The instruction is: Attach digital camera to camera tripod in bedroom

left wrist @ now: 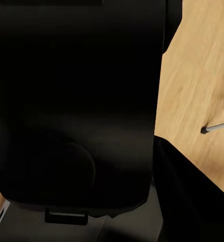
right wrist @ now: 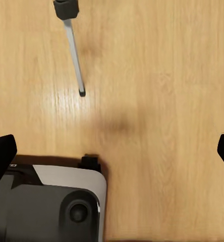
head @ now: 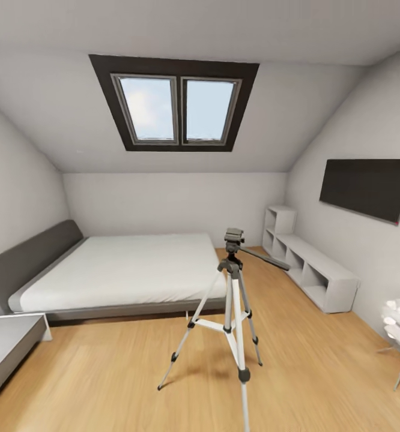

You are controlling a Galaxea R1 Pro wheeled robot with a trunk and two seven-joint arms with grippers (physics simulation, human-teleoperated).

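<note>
The camera tripod [head: 233, 300] stands on the wood floor [head: 320, 372] before the bed [head: 128, 270], its head bare. The left wrist view is mostly black, so its grip is unreadable. The right gripper's [right wrist: 112, 151] fingers spread wide over a tripod leg [right wrist: 74, 55]. Likely approach stage; the camera must be found next.

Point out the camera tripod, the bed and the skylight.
camera tripod [head: 232, 264]: head view, on the black pan head atop the legs.
bed [head: 128, 267]: head view, on the pale mattress top.
skylight [head: 175, 109]: head view, on the frame's centre bar.
</note>
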